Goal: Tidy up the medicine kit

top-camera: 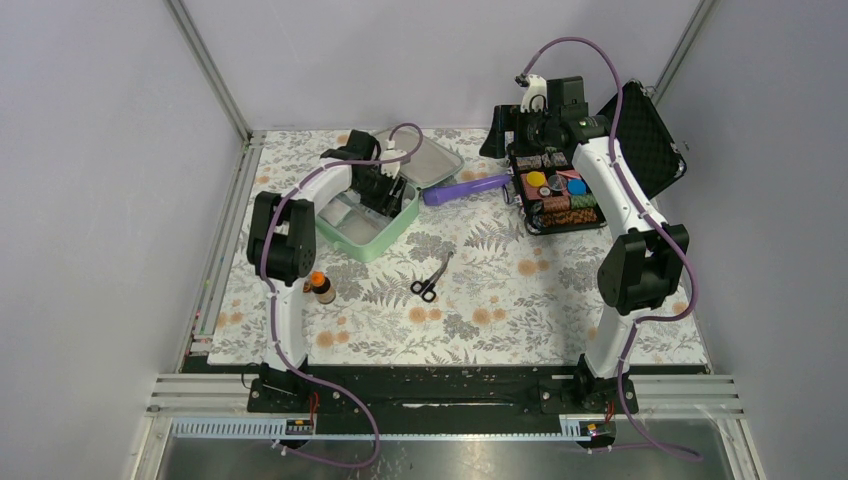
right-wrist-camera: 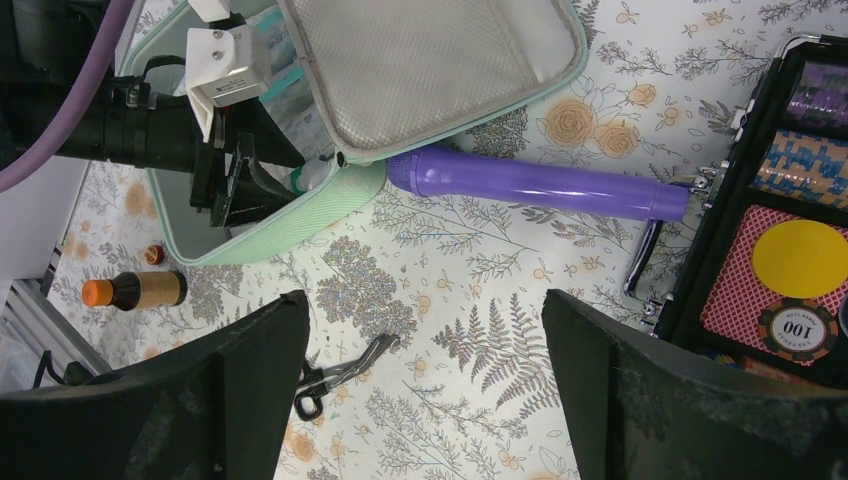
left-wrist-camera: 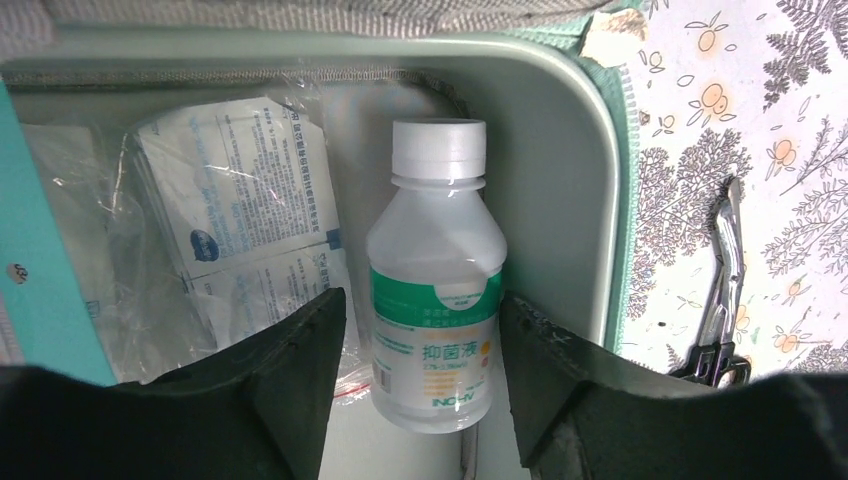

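So the medicine kit (top-camera: 385,238) sat flopped open upper left of centre in the top view. Its tray was at lower left and its lid was thrown back to the upper right, so the long axis ran along that diagonal. The left gripper (left-wrist-camera: 422,305) was down in the tray, jaws partway apart around a bottle (left-wrist-camera: 435,250), with a sliver of gap on one side. The right gripper (right-wrist-camera: 425,300) hung wide and empty.

We see a robot lab cell — blank grey walls (top-camera: 100,150) edged with aluminium rails (top-camera: 212,75), two arms (top-camera: 283,320) bolted to a black bar (top-camera: 440,390) at the near edge, purple cables (top-camera: 575,40) looping off them, and a floral cloth (top-camera: 500,310) as the work surface — a staged test bench.
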Motion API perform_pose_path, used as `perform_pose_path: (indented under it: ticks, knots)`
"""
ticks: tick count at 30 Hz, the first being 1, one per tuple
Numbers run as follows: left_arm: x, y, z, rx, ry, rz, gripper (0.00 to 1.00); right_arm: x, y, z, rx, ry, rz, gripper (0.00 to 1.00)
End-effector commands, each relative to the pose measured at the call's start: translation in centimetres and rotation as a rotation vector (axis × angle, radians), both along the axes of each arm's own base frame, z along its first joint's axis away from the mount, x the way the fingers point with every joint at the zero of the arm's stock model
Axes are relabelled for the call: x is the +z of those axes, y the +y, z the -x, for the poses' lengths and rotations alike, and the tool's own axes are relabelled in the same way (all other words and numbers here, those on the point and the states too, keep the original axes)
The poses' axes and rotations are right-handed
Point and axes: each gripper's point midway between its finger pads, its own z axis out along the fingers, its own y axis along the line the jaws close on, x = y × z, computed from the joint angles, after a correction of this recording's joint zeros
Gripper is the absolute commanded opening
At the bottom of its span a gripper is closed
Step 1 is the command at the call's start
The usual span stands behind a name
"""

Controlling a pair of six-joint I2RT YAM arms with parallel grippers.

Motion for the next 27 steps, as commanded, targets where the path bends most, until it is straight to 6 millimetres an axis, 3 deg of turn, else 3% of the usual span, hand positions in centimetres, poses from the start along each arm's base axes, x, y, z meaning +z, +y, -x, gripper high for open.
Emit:
perform_pose_path:
  ticks: [1,7,10,12,15,18,21,27]
  knots:
    - [3.5,-0.9,-1.8,-0.01,-0.087,0.088,0.59,1.2,-0.2,-0.1,-0.003,-0.03,0.008,0.93]
    - [9.2,-0.3,-3.1,-0.005,-0.225,0.118,0.65,0.8,-0.1,-0.3,-0.001,-0.017,0.0,0.93]
    - [11.2,0.6,-1.9,-0.052,-0.271,0.109,0.65,0.6,0.1,-0.2,0.002,-0.009,-0.005,0.93]
    - [10.8,1.6,-0.4,-0.089,-0.247,0.06,0.64,0.5,0.1,-0.3,0.002,-0.006,-0.006,0.93]
    - [9.3,3.0,1.6,-0.085,-0.154,0.005,0.52,0.4,0.1,-0.3,0.002,-0.005,-0.003,0.93]
    - [7.5,3.7,3.4,-0.042,-0.038,0.003,0.31,0.4,0.0,-0.3,0.0,-0.008,0.001,0.93]
    - [5.8,4.1,4.6,-0.04,0.042,-0.02,0.02,0.3,-0.1,-0.2,-0.001,-0.008,0.005,0.93]
    - [3.8,3.8,4.1,-0.021,0.096,-0.027,0.0,0.3,-0.1,0.0,0.0,-0.003,0.003,0.93]
